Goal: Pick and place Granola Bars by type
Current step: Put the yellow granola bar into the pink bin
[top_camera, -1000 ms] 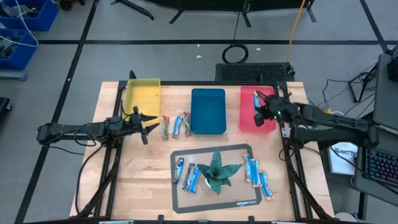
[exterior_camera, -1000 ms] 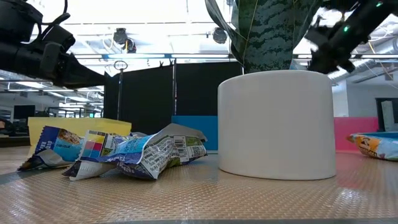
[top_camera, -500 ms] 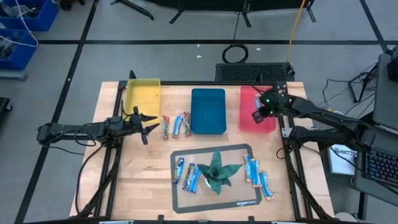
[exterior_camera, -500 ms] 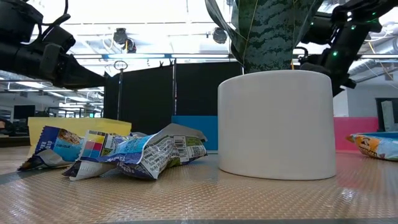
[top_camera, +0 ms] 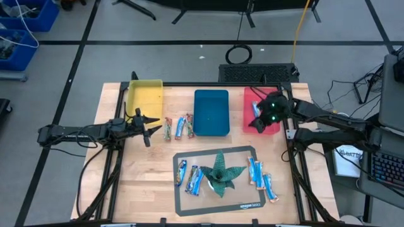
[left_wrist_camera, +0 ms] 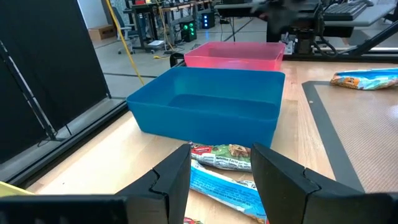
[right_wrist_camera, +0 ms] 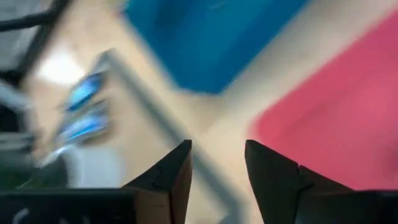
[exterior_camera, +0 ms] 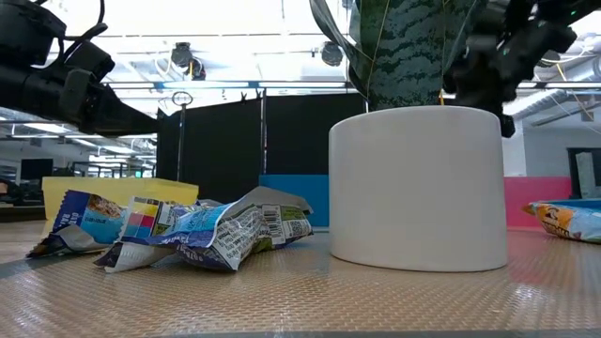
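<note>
Pink plastic tray (top_camera: 251, 118) sits under my right gripper (top_camera: 256, 121), its fingers apart and empty. My left gripper (top_camera: 150, 125) waits open beside crinkly foil-wrapped granola bars (top_camera: 179, 127).

Yellow tray (top_camera: 144, 96), blue tray (top_camera: 211, 112), pink tray (top_camera: 250, 101) — potted plant (top_camera: 219, 171) on mat (top_camera: 243, 201).

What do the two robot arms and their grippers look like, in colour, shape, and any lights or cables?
Both arms are dark, slim and jointed. The left gripper ends in two pointed black fingers, angular and wedge-shaped. The right gripper has the same black wedge fingers, and a small green light glows on its wrist. Black cables run beside the left arm.
</note>
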You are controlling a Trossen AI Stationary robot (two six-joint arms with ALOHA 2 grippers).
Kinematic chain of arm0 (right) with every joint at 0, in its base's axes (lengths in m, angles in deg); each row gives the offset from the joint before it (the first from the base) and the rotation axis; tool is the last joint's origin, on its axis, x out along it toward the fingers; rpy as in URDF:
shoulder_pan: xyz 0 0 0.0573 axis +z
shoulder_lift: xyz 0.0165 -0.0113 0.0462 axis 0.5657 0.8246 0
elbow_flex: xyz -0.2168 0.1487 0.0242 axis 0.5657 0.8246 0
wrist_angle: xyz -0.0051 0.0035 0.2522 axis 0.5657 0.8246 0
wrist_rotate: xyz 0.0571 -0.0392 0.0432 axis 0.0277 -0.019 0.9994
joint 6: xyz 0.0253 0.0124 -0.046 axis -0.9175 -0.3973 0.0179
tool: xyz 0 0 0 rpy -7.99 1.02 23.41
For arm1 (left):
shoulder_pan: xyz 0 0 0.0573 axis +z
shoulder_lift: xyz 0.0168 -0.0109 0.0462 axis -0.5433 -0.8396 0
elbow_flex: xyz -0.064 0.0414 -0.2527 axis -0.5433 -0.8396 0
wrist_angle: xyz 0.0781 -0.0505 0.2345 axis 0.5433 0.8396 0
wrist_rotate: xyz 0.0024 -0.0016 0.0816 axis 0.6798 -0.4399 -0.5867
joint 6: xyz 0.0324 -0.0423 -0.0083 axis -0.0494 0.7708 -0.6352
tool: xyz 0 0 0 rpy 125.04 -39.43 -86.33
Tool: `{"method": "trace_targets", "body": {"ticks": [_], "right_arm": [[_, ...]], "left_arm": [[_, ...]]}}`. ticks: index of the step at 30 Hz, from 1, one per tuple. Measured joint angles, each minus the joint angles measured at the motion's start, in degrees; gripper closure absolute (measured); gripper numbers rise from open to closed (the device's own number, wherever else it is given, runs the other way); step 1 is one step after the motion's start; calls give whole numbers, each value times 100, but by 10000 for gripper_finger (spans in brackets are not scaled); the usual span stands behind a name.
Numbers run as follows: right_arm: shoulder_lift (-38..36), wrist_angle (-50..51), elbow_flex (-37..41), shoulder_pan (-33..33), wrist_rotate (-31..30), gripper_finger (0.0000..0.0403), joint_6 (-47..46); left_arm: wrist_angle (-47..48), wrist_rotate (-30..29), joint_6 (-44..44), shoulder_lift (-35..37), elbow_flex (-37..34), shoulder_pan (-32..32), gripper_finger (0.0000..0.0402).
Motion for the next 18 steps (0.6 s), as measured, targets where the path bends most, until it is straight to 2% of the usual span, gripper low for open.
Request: {"method": "trace_targets", "body": {"ticks": [2, 6, 11, 15, 18], "right_arm": [[-28, 15, 0, 556, -37, 273, -442], [26, 19, 0, 1918, -991, 286, -1325], [217, 23, 0, 3445, -1820, 305, -2742], [568, 34, 0, 4396, -2238, 313, -3787], [953, 91, 0, 4877, -2370, 314, -4363]], "left_arm": [[0, 2, 0, 0, 0, -2, 229], [0, 2, 0, 0, 0, 0, 229], [0, 2, 20, 0, 0, -1, 229], [0, 3, 47, 0, 0, -2, 229], [0, 4, 50, 0, 0, 0, 229]]}}
